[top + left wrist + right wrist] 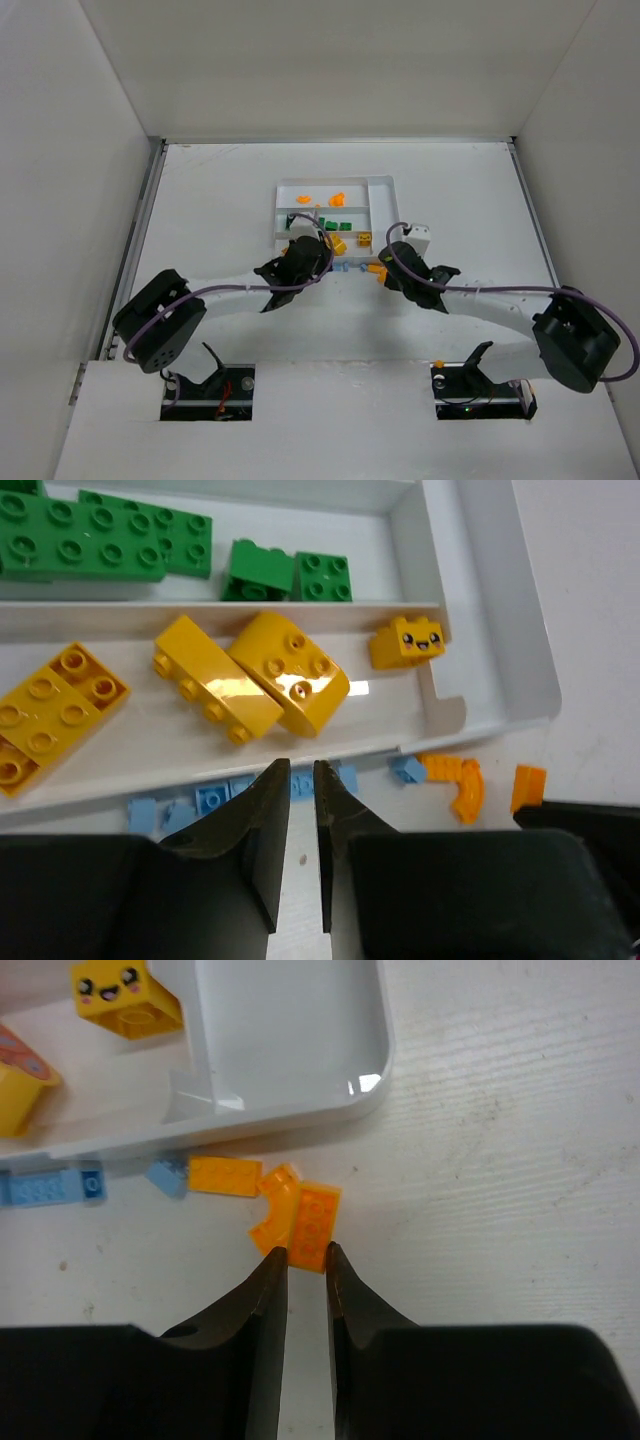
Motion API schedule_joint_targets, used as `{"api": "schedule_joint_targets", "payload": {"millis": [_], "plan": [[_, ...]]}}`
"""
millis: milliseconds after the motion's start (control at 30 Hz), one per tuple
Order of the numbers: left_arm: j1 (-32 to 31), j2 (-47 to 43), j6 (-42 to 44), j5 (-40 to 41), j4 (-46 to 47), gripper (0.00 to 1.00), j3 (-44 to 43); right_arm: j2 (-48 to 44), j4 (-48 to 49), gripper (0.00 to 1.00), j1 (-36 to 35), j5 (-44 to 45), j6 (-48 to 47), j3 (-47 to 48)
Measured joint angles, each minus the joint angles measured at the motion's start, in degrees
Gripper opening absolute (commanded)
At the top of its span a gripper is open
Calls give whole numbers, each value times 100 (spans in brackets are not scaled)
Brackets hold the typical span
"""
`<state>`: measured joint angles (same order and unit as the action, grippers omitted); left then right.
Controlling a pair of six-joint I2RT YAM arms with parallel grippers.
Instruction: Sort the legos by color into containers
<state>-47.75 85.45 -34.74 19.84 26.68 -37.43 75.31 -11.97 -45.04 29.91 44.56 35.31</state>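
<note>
The white tray holds orange legos in the far section, green ones in the middle, and yellow ones in the near section, with a yellow face brick at its end. Light blue legos lie on the table along the tray's near edge. My left gripper is empty and slightly open above that row. My right gripper is shut on the near end of an orange plate, which lies beside a curved orange piece.
Another orange plate and a small blue brick lie by the tray corner. A lone orange brick sits on the near ledge by the right base. White walls enclose the table.
</note>
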Motion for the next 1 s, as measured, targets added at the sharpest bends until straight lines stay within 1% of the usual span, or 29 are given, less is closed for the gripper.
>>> {"api": "schedule_joint_targets", "payload": {"millis": [100,233,333,433,633,667,767,800,933,1000], "plan": [[-221,-269,2,122,74,16,269,-57,0,16,7,-114,-179,308],[-131,-739,-9,310,122,20,704,205,223,16,44,-385,-492,1093],[-11,-1202,-46,474,151,23,1058,887,599,16,151,-710,-732,1930],[96,-1766,-118,588,142,25,1419,1770,931,16,354,-1025,-905,2806],[70,-2669,-315,660,79,27,1919,3510,1091,18,804,-1340,-1123,4483],[17,-2743,-354,658,46,27,1965,3759,1091,19,870,-1355,-1139,4725],[-234,-2785,-433,595,-2,28,2006,4389,1073,30,1040,-1379,-1163,5305],[-343,-2776,-457,570,-7,29,2009,4535,1060,32,1091,-1384,-1161,5431],[-850,-2531,-468,522,116,30,2004,4756,920,41,1215,-1381,-1172,5598],[-1147,-2258,-446,494,203,31,1991,4721,892,43,1226,-1384,-1176,5593]]}}
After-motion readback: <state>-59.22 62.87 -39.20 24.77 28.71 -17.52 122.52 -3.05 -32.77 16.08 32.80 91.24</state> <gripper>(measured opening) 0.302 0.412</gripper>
